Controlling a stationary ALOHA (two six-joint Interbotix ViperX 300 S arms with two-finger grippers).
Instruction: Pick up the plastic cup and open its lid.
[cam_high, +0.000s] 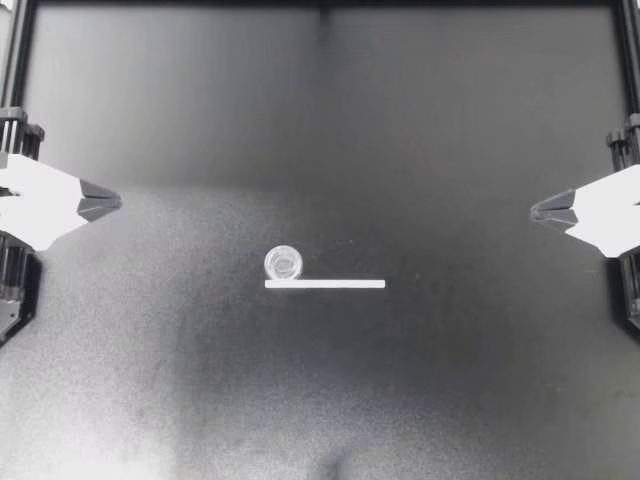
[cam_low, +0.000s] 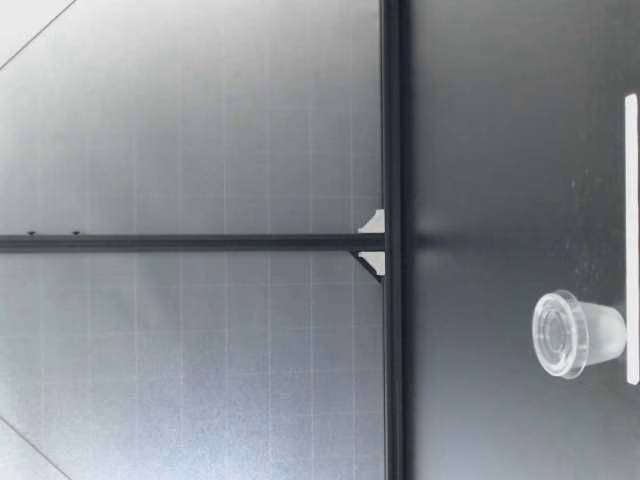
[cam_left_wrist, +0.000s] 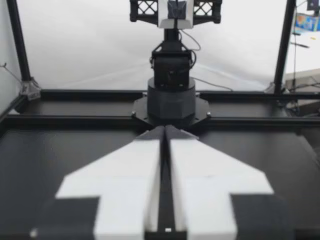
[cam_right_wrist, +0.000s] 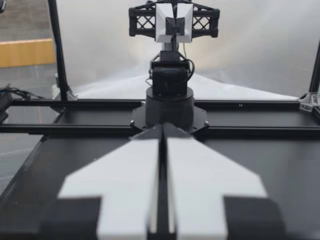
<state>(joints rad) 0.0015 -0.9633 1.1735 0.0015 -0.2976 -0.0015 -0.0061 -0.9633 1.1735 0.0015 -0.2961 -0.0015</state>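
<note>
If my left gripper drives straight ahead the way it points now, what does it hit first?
Probably not the plastic cup: the left gripper points toward the right gripper opposite, and the cup sits to one side of that line. Height is unclear.

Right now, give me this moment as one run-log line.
stage: not started | plastic cup: upright, lid on, beside white strip | left tool: shut, empty, far from cup | right tool: shut, empty, far from cup
</note>
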